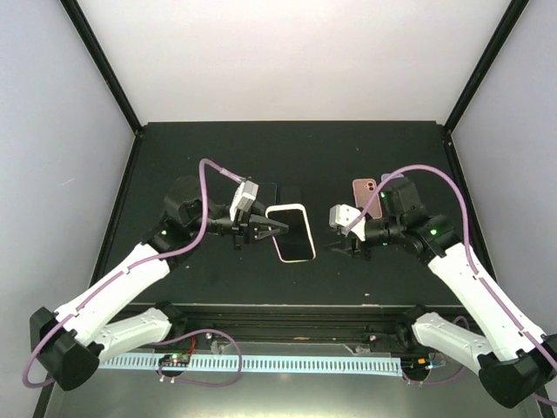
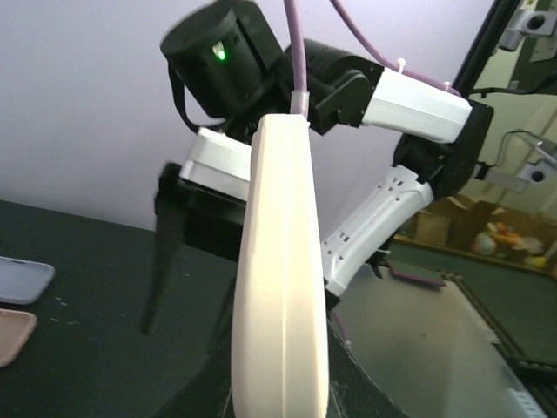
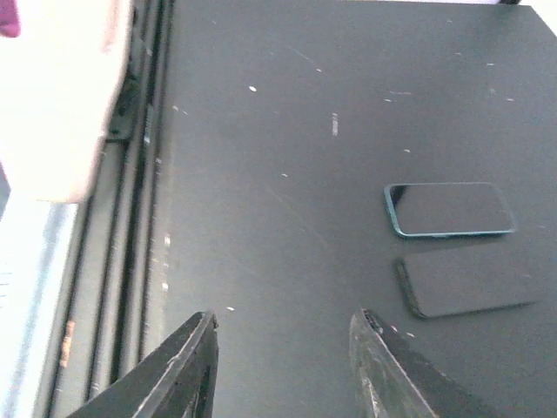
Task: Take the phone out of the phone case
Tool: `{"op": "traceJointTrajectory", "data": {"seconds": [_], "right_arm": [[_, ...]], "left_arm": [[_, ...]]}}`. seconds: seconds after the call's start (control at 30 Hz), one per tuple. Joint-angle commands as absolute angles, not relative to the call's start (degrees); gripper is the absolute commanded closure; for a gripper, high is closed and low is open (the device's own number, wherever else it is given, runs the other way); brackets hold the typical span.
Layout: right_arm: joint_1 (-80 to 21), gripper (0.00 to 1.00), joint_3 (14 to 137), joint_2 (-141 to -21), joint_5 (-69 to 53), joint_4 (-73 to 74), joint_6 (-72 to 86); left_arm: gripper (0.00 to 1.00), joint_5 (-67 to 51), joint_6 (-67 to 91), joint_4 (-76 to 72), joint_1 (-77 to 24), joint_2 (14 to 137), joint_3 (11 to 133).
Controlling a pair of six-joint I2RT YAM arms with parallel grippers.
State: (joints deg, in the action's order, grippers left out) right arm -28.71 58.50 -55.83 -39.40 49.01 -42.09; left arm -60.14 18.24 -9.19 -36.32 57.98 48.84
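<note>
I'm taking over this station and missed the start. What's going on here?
The left gripper holds the cream cased phone by one long edge near the middle of the table, and the phone is still in its case. The right gripper is open and empty, facing the phone's other side without touching it. A teal-rimmed dark phone and a second dark phone lie flat further back.
</note>
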Motion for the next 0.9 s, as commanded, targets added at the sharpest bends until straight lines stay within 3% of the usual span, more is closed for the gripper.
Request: {"op": "traceJointTrajectory", "data": {"seconds": [0.0, 0.47, 0.87], "right_arm": [[-28.23, 0.56, 56.88, -55.79, -51.1, 45.26, -32.85], [-28.32, 0.57, 48.45, -56.84, -69.15, 35.82, -26.41], [-28.29, 0.62, 47.98, -57.69, -69.24, 30.84, -21.08]], "left_arm": [[0.98, -55.63, 11.02, -6.05, -35.8, 55.24, 52.08], [0.98, -60.04, 11.97, -8.25, -35.83, 55.54, 52.25], [0.98, -61.75, 14.09, -10.22, -35.95, 57.74, 51.87]]}}
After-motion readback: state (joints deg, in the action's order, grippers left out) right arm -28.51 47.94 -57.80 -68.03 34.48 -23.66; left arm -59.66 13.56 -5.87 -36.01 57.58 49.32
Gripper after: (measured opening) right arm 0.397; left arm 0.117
